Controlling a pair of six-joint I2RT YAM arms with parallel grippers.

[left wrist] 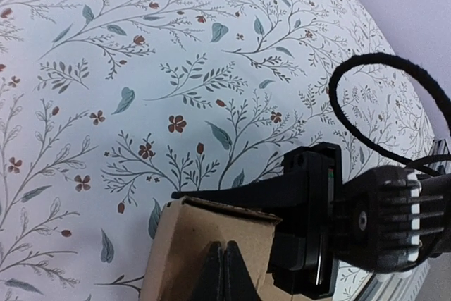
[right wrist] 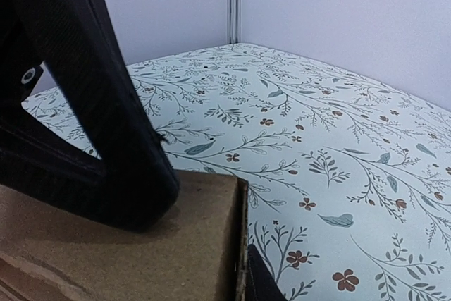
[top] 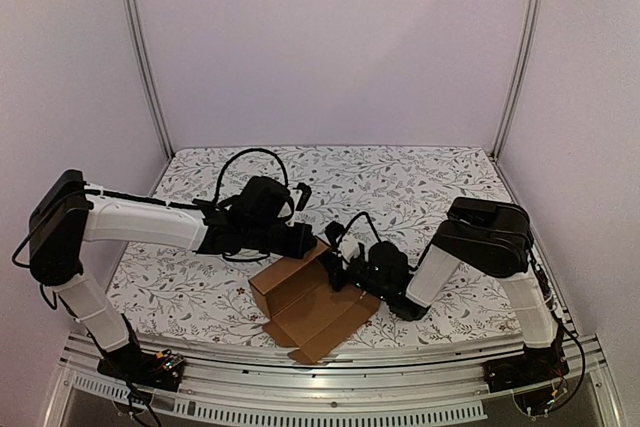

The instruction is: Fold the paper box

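Observation:
The paper box [top: 312, 305] is a brown, partly folded carton near the table's front edge, with its flaps spread toward me. My left gripper [top: 310, 240] is shut, and its joined tips [left wrist: 225, 262] rest on a raised cardboard panel [left wrist: 204, 234] without clamping it. My right gripper [top: 338, 255] meets the same panel from the right. One of its fingers [left wrist: 243, 192] lies along the panel's top edge. In the right wrist view the panel's edge [right wrist: 240, 230] stands beside one finger [right wrist: 262, 281]. The other finger is hidden by cardboard.
A floral cloth [top: 400, 187] covers the table. White enclosure walls and metal posts [top: 145, 57] close in the back and sides. A metal rail [top: 330, 372] runs along the near edge, just in front of the box. A black cable loop [left wrist: 394, 68] arcs above the right gripper.

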